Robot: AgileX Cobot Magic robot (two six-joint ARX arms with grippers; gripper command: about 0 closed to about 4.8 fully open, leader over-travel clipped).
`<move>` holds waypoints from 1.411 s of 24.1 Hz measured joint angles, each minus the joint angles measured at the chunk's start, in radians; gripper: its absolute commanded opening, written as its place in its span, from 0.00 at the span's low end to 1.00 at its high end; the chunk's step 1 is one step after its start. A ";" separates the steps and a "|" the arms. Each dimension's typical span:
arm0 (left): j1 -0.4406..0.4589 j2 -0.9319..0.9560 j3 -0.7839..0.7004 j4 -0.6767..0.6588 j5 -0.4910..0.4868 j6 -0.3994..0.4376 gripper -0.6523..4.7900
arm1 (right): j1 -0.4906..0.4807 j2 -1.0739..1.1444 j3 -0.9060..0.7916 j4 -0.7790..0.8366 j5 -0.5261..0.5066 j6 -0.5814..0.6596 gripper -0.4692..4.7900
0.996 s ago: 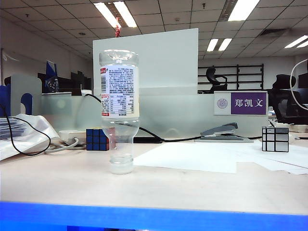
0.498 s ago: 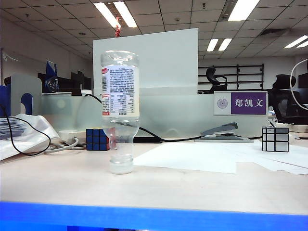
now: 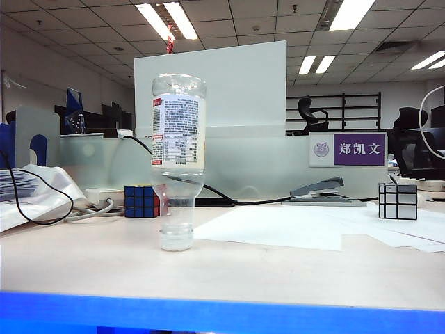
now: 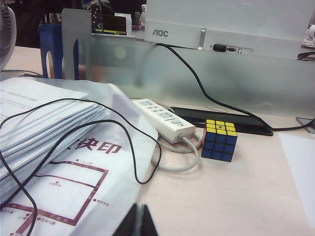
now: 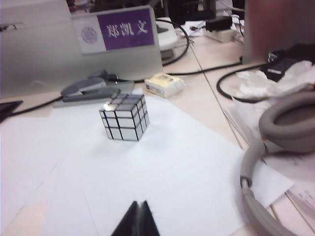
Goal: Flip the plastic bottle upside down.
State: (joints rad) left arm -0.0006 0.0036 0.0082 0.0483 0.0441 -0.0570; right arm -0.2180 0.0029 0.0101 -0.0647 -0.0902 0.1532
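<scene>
At the far left of the tabletop (image 3: 278,271) lies a stack of printed papers (image 4: 44,147) with a thin black cable (image 4: 74,142) looped over it, and my left gripper (image 4: 138,222) is held level, well above the tabletop and back from that stack, its jaws pressed together on nothing. Next along come a white power strip (image 4: 162,118) and a colored puzzle cube (image 4: 220,140), and just in front of that cube in the exterior view stands the plastic bottle (image 3: 178,160), cap down on the tabletop, base in the air, with neither arm near it. So the flip looks done to me, yet the perch is a narrow one (all that height on one small cap), and the bottle seems to lean slightly off upright; any knock to the tabletop, or a sweep of my arms past it, could tip it over. Further right sit a gray stapler (image 3: 325,191), a purple name sign (image 3: 348,149) and a silver mirror cube (image 5: 124,117) on a sheet of white paper (image 5: 187,167). My right gripper (image 5: 136,219) is held back from that sheet, pointing level toward it, jaws together and empty, well apart from the bottle.
</scene>
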 measured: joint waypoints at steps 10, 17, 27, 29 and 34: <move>0.000 0.000 0.000 0.000 0.000 0.000 0.11 | 0.000 0.000 0.000 0.051 -0.043 0.000 0.09; 0.000 0.000 0.000 0.000 0.000 0.000 0.11 | 0.000 0.000 0.000 0.051 -0.043 0.000 0.09; 0.000 0.000 0.000 0.000 0.000 0.000 0.11 | 0.000 0.000 0.000 0.048 -0.043 0.000 0.09; 0.000 0.000 0.000 0.000 0.000 0.000 0.11 | 0.000 0.000 0.000 0.048 -0.043 0.000 0.09; 0.000 0.000 0.000 0.000 0.000 0.000 0.11 | 0.000 0.000 0.000 0.048 -0.042 0.000 0.09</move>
State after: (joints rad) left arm -0.0006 0.0036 0.0082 0.0483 0.0441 -0.0570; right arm -0.2180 0.0029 0.0101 -0.0170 -0.1326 0.1535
